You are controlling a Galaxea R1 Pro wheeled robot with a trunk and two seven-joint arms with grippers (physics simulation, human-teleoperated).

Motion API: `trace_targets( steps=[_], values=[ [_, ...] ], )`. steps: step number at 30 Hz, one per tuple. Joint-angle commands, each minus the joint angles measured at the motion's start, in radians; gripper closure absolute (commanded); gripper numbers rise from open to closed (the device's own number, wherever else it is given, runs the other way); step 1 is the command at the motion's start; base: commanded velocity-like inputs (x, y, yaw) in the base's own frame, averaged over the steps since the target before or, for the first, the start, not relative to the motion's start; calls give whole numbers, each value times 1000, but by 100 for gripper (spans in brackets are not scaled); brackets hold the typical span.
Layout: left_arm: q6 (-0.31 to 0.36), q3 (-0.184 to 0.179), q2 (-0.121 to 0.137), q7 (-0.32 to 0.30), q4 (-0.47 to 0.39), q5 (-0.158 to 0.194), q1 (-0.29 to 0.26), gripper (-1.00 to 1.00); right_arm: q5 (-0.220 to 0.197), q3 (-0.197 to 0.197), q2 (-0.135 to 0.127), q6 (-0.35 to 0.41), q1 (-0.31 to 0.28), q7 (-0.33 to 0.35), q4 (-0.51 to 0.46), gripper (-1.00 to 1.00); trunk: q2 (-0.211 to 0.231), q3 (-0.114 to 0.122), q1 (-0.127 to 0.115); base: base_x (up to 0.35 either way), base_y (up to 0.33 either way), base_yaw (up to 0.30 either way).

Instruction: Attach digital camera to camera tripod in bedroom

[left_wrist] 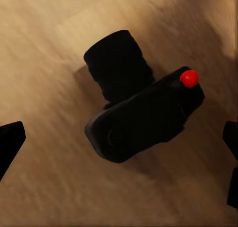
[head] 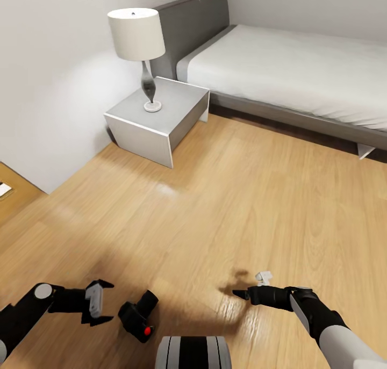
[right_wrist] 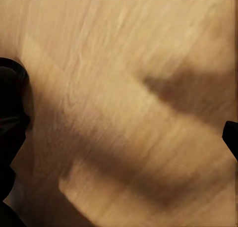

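Note:
The digital camera (head: 138,315) is small and black with a red button (head: 147,332), and it lies on the light wood floor close in front of my base. My left gripper (head: 107,302) is open just to its left, not touching it. In the left wrist view the camera (left_wrist: 141,120) sits between the two spread fingertips (left_wrist: 11,140), lens barrel up and away, red button (left_wrist: 189,78) showing. My right gripper (head: 243,291) hovers open over bare floor to the right, holding nothing; both of its fingers (right_wrist: 11,113) show in the right wrist view. The camera tripod is out of view.
A white nightstand (head: 161,123) with a table lamp (head: 137,41) stands at the back left against the wall. The grey-headboard bed (head: 301,73) runs along the back right. Open wood floor (head: 231,197) lies between them and me.

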Motion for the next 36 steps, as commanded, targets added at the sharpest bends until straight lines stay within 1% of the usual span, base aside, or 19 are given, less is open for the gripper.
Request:
trace_targets(
  steps=[1,2,6,9,10,12,13,17,19,20,23,27,28,31,32,34,36],
  values=[
    [-12,-6,1,1,-2,-15,0,-100,6,-8,1,8,0,3,-1,-100,0,-1,0,0,0,0],
    [-21,-12,1,1,-1,-30,0,-100,6,-7,2,8,0,-5,-1,-100,0,-1,0,0,0,0],
    [-32,-20,1,1,1,-54,0,-100,5,-7,3,7,0,-23,0,-100,0,-1,0,0,0,0],
    [-34,-20,2,3,1,-72,0,-100,5,-7,4,7,0,-32,0,-100,0,-1,0,0,0,0],
    [-34,-20,2,6,1,-84,0,-100,4,-7,4,7,0,-36,0,-100,0,-1,0,0,0,0],
    [-34,-19,3,9,1,-97,0,-100,4,-7,4,7,0,-38,0,-100,0,-1,0,0,0,0],
    [-29,-13,0,21,1,-115,0,-100,4,-7,5,7,1,-42,0,-100,0,-1,0,0,0,0],
    [-27,-10,-1,62,4,-116,0,-100,3,-7,5,7,0,-43,0,-100,0,-1,0,0,0,0],
    [-27,-10,-2,88,5,-113,0,-100,3,-7,5,7,0,-44,0,-100,0,-1,0,0,0,0],
    [-26,-10,-3,111,6,-113,0,-100,2,-7,5,7,0,-44,0,-100,0,-1,0,0,0,0],
    [-23,-15,-3,130,6,-114,0,-100,2,-7,5,7,0,-44,0,-100,0,-1,0,0,0,0],
    [-27,-18,0,109,4,-121,0,-100,3,-7,5,7,0,-44,0,-100,0,-1,0,0,0,0],
    [-31,-19,1,83,1,-124,0,-100,3,-7,5,7,0,-44,0,-100,0,-1,0,0,0,0],
    [-39,-20,4,36,-5,-126,0,-100,3,-7,5,7,0,-44,0,-100,0,-1,0,0,0,0],
    [-48,-20,5,6,-10,-127,0,-100,3,-7,5,7,0,-44,0,-100,0,-1,0,0,0,0],
    [-73,-20,5,-24,-14,-129,0,-100,3,-7,5,7,0,-44,0,-100,0,-1,0,0,0,0],
    [-97,-21,5,-40,-15,-131,0,-100,3,-7,5,7,0,-44,1,-100,0,-1,0,0,0,0]
  ],
)
